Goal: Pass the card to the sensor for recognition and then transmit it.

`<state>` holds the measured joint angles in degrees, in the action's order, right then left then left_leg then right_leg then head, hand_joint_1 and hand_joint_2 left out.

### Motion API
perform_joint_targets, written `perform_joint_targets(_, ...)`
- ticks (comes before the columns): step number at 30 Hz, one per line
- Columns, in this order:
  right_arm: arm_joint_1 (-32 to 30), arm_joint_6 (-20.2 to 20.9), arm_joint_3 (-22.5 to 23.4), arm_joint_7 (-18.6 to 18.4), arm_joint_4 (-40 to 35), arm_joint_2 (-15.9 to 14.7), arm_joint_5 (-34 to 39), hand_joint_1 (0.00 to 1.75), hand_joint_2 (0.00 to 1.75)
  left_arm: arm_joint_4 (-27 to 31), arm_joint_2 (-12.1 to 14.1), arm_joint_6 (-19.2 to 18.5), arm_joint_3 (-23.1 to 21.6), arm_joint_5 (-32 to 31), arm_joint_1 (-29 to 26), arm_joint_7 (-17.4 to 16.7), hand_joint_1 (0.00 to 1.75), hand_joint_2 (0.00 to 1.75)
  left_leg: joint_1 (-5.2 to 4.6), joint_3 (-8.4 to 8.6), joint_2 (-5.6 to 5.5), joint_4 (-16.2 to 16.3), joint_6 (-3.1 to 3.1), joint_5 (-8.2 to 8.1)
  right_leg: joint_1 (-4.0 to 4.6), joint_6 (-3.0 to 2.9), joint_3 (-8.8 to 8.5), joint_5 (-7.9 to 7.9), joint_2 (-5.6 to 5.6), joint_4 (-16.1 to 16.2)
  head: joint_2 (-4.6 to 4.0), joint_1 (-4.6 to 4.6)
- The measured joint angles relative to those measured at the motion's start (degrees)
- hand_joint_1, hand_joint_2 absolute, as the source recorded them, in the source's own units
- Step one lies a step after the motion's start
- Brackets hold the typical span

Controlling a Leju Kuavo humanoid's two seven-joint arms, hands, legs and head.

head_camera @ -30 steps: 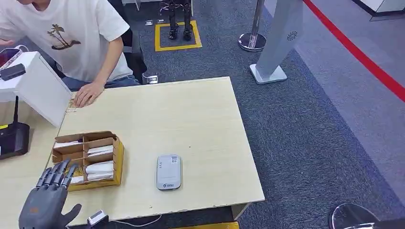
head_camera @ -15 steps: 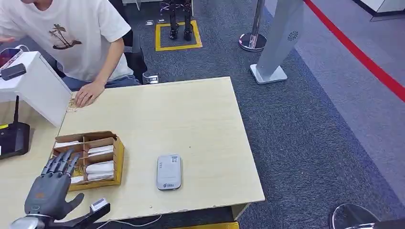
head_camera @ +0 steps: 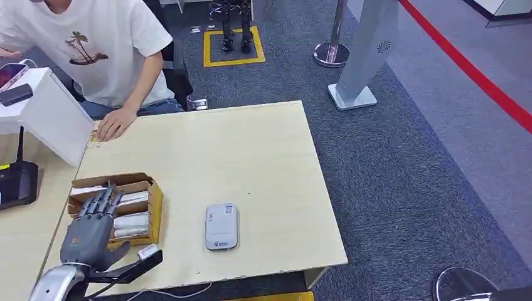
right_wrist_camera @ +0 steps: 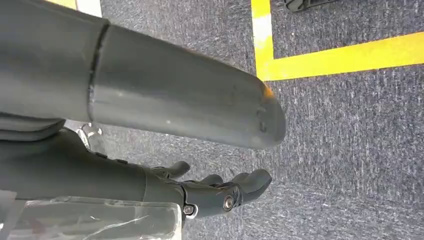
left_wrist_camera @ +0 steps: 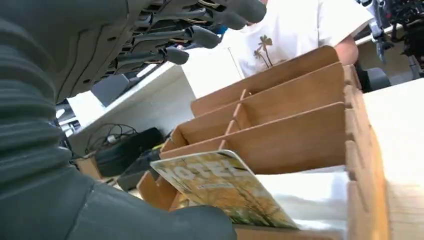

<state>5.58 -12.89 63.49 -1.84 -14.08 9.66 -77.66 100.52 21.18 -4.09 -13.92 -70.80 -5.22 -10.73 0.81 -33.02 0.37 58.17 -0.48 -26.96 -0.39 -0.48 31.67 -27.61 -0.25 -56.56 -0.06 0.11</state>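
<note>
The left hand [head_camera: 94, 227], fingers spread and holding nothing, hovers over the box [head_camera: 152, 207] where the cards [head_camera: 130, 221] lie, left of the sensor [head_camera: 221, 226]; picking one seems next.

Person in white palm-print T-shirt [head_camera: 94, 50], hand on table [head_camera: 207, 150]; black router [head_camera: 17, 182] on neighbouring desk; white box [head_camera: 44, 113]; silver stanchion base [head_camera: 331, 55].
</note>
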Motion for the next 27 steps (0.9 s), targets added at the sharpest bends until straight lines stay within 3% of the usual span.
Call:
perform_joint_targets(15,0.0,-0.1,-0.1,0.0,0.0,0.0,0.2,0.00,0.00,-1.1,-2.8,0.6,-1.0,1.4,-0.4,0.0,0.00,1.75,-0.01,0.00,0.00,0.0,0.00,0.00,0.00,0.00,-0.02,0.00,0.01,0.0,0.02,0.00)
perform_joint_targets(27,0.0,-0.2,-0.1,-0.2,0.0,0.0,0.4,0.00,0.00,-1.0,-1.7,-0.4,-1.0,3.0,-3.6,-3.0,0.00,1.75,0.00,0.00,0.00,0.0,0.00,0.00,0.00,0.00,-0.02,0.00,0.01,0.0,0.02,0.00)
